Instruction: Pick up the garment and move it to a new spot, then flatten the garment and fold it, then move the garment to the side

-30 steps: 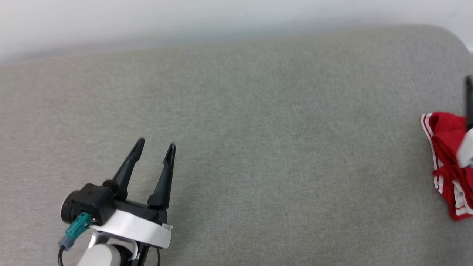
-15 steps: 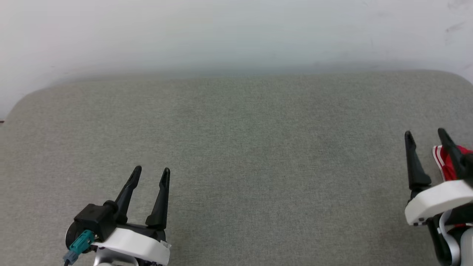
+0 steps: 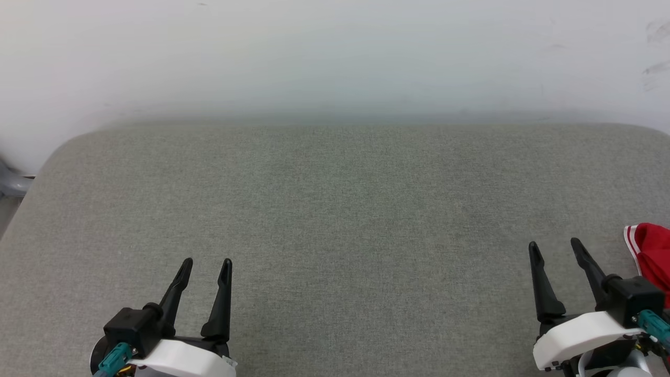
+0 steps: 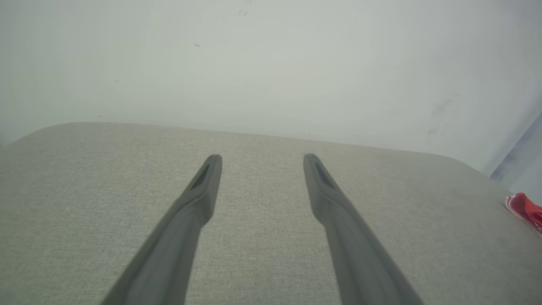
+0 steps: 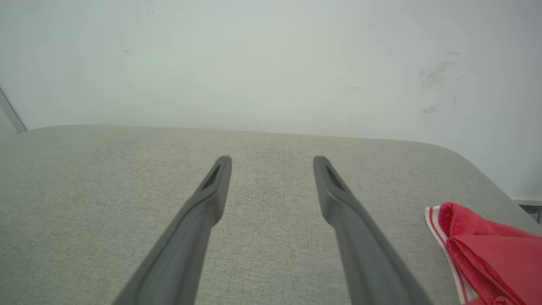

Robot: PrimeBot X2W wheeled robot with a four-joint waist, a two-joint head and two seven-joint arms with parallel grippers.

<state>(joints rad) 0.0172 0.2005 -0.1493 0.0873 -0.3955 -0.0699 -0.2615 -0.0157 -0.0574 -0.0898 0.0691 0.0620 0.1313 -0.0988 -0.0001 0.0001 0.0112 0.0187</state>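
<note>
Both claws sit at the near edge of the grey padded surface (image 3: 335,199): left gripper (image 3: 207,262) toward its left corner, right gripper (image 3: 554,242) toward its right corner. I read both as spread wide, with nothing between the fingers. The garment (image 3: 651,251), red with white striped trim, lies bunched at the surface's right edge, just beside the right gripper and clear of its fingers. A pale wall (image 3: 335,52) stands behind the surface's far edge
</note>
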